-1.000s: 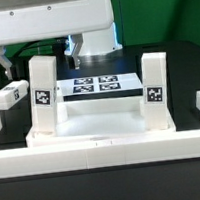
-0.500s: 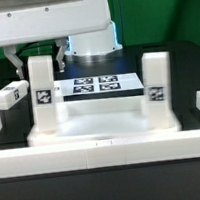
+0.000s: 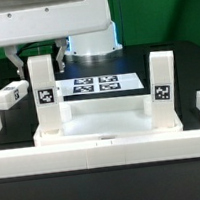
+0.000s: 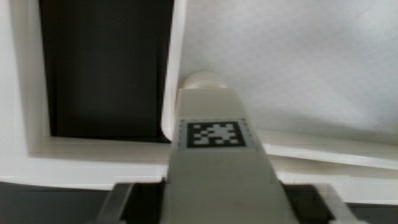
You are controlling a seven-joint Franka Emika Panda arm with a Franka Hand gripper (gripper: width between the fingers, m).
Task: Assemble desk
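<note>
On the exterior view's left a loose leg (image 3: 9, 95) lies on its side on the table, well apart from the work, so leave it for later. Next along, your pincer (image 3: 40, 60) is clamped on the top of the gripped leg (image 3: 47, 99), one finger on each side. That leg stands upright in a corner socket of the desk top (image 3: 106, 125), and in the wrist view the gripped leg (image 4: 217, 150) runs straight out between the pads. I judge you are seating or screwing this leg home, so hold it plumb, turn it about its own axis, and press down gently enough that the desk top does not slide on the table. Behind the middle lies the marker board (image 3: 98, 85); steer clear of it. On the exterior view's right the other leg (image 3: 164, 91) stands upright in its own socket. The desk top is a shallow tray lying hollow side up, and it holds those two legs, one toward each end; no further leg stands in it
</note>
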